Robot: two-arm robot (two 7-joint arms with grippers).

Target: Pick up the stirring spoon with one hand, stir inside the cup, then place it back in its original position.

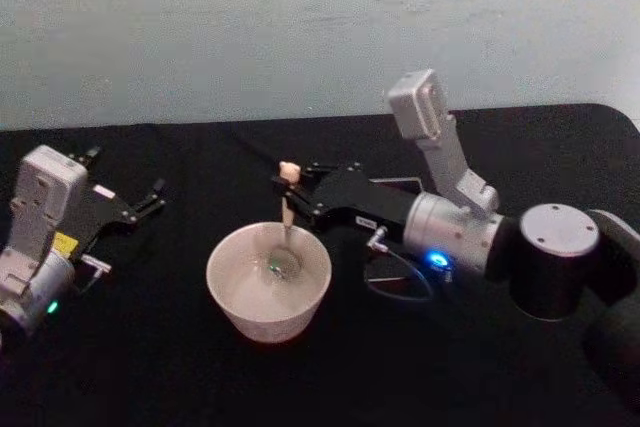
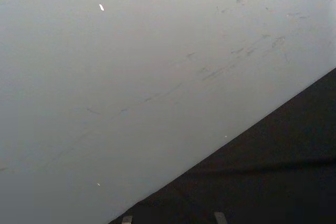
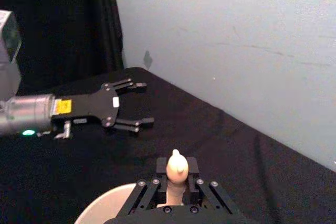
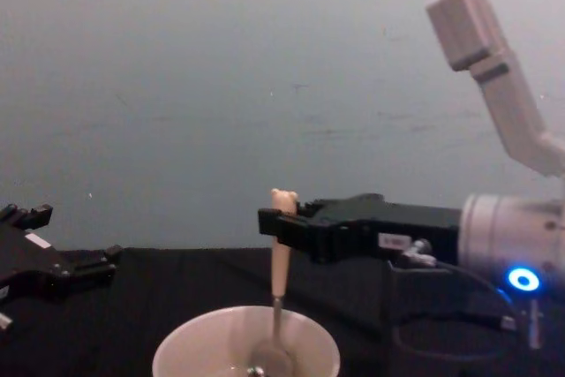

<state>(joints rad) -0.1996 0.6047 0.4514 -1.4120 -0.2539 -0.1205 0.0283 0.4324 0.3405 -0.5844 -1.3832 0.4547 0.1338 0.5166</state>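
Stir step, by the look of it. Gripping the stirring spoon [image 1: 286, 219] high on its beige handle, just under the bear head, with the right gripper [image 1: 284, 190] pinched shut on it, reaching in from centre-right of the head frame. Holds the spoon near upright, silver bowl down inside the cup [image 1: 262, 317], low centre of frame, at or near the bottom; cannot tell whether touching.

Makes sense: gripping high puts the fingers above the rim and leaves the thin neck free to circle without knocking the wall. Coming in level rather than from above, so the forearm sits clear of the cup as well.

Left gripper [image 1: 153, 198] at far left of frame, fingers spread wide, holding nothing, well apart from the cup. Idle, no part in this step.

Around: black cloth over the table [image 1: 150, 367], pale wall [image 1: 300, 27] behind, slack cable loop [image 1: 400, 298] under the right wrist, just right of the cup. Worth watching that loop on wider circles; could brush the rim. Nothing else seen in the stir path.

Wide cup, slim spoon, so plenty of room. Likely main risk: dragging or tipping the cup if the bowl presses hard on the wall. Put-back not yet done.
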